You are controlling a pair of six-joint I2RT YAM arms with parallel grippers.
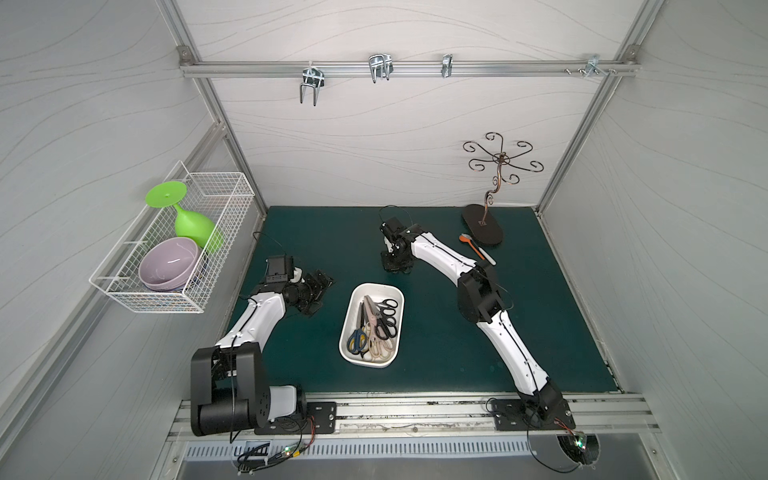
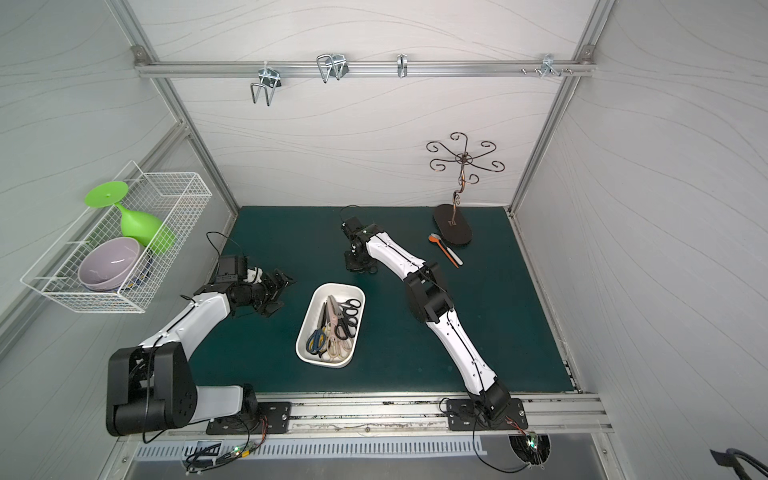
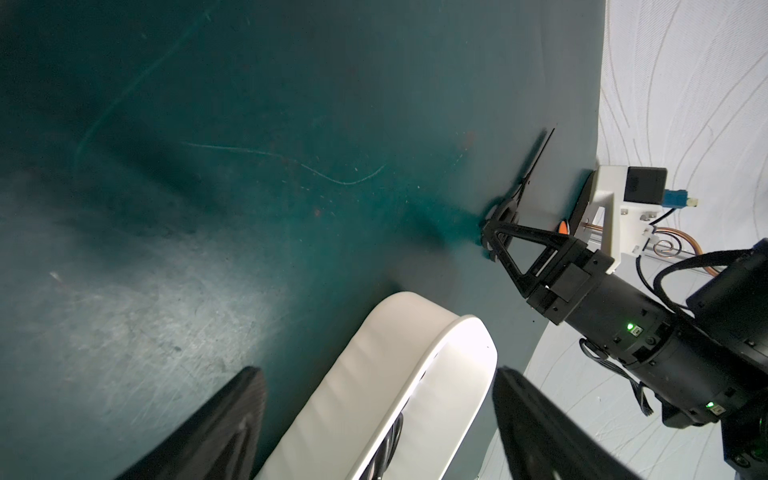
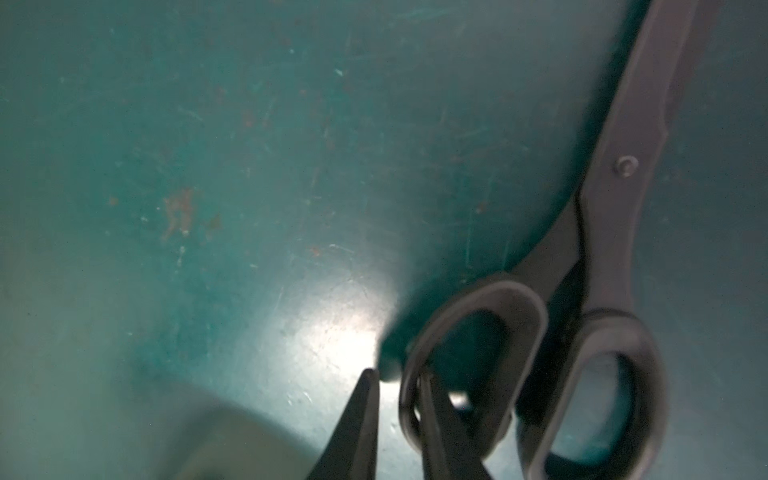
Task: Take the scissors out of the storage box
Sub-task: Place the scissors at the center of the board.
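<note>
A dark green worktop (image 1: 436, 353) fills the floor of a white-walled, aluminium-framed enclosure. The right gripper (image 4: 397, 376) is down at the mat beyond the storage box (image 1: 345, 332). Its jaws are a little apart, astride the rim of one handle loop of a pair of black-handled scissors (image 4: 615, 232). One finger (image 4: 440, 428) sits inside the loop. The other is outside it, with a sliver of mat showing between it and the rim, so nothing is clamped. That pair is out on the worktop, clear of the box, blades closed and pointing away from the gripper.

The left gripper (image 1: 319, 293) hangs to the left of the box and apart from it, jaws spread wide and empty. The other scissors (image 1: 376, 328) lie heaped in the box near the middle of the worktop: black, pink, blue and cream handles show.

Far right, two spoons (image 1: 476, 249) lie against the black base of a curled-hook stand (image 1: 482, 226). A wire basket (image 1: 232, 195) on the left wall holds a green goblet (image 1: 191, 224) and a lilac bowl (image 1: 166, 264).
</note>
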